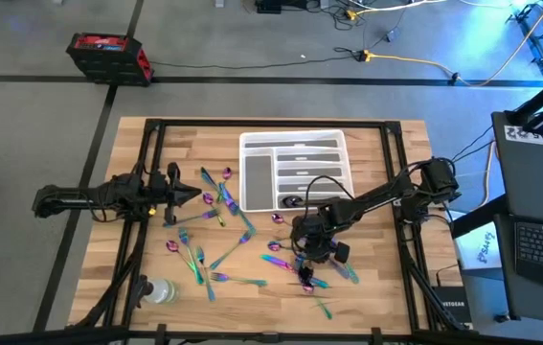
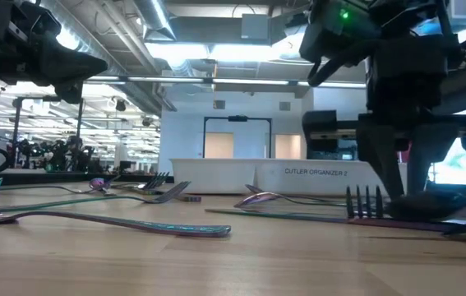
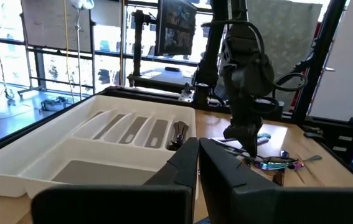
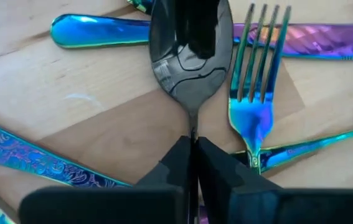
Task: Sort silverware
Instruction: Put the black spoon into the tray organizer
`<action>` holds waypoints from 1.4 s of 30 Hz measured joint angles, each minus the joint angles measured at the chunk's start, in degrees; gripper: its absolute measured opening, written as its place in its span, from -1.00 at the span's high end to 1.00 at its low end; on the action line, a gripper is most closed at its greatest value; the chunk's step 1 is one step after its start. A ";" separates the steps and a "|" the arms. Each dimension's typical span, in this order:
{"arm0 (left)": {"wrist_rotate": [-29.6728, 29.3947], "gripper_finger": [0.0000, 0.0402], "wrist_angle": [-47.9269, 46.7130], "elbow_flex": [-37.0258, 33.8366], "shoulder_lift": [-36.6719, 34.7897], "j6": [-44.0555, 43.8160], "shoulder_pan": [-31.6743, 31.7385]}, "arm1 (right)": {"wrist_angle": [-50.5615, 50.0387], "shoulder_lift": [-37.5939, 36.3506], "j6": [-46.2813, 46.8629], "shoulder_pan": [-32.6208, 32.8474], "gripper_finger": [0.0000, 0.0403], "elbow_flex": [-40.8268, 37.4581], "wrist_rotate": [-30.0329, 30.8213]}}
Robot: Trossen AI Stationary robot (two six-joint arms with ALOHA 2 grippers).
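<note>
**Spoon pinched thin at the neck, with a fork lying close**

Spoon (image 4: 192, 46) lies on the table (image 1: 386, 278), on the near side of the tray (image 1: 293, 144), among the scattered silverware (image 1: 215, 240). We see the right gripper (image 4: 192, 163) closed on its slim neck, just below the bowl. The hold is narrow, so we judge that the spoon could pivot or slip out when lifted, bowl end drooping. A fork (image 4: 255, 87) lies just beside the bowl, and a knife (image 4: 95, 31) crosses underneath it; a skewed lift might drag either along.

Our right arm reaches from the tray's right side down to the table in front of it, wrist pointing steeply at the wood. The left gripper (image 3: 198, 163), fingers shut and holding nothing, waits to the tray's left, raised off the table and aimed toward the tray.
</note>
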 joint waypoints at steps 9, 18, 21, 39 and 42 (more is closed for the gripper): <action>-0.02 1.00 0.00 0.01 0.00 0.01 0.01 | -8.25 -5.76 4.68 -1.86 0.99 9.02 -3.12; -0.02 1.00 0.00 0.02 0.01 -0.02 0.02 | -10.69 -11.60 11.31 -17.38 1.00 13.20 -3.98; -0.02 1.00 0.00 0.01 0.00 0.01 0.01 | -8.22 -11.32 16.67 -22.10 1.00 10.56 -3.19; 0.00 1.00 -0.02 0.01 0.01 0.01 0.01 | 13.58 -10.72 33.08 -27.00 1.00 -11.67 5.57; -0.01 1.00 0.00 0.01 0.02 0.01 0.00 | 13.82 -11.11 33.33 -27.03 1.00 -12.86 5.88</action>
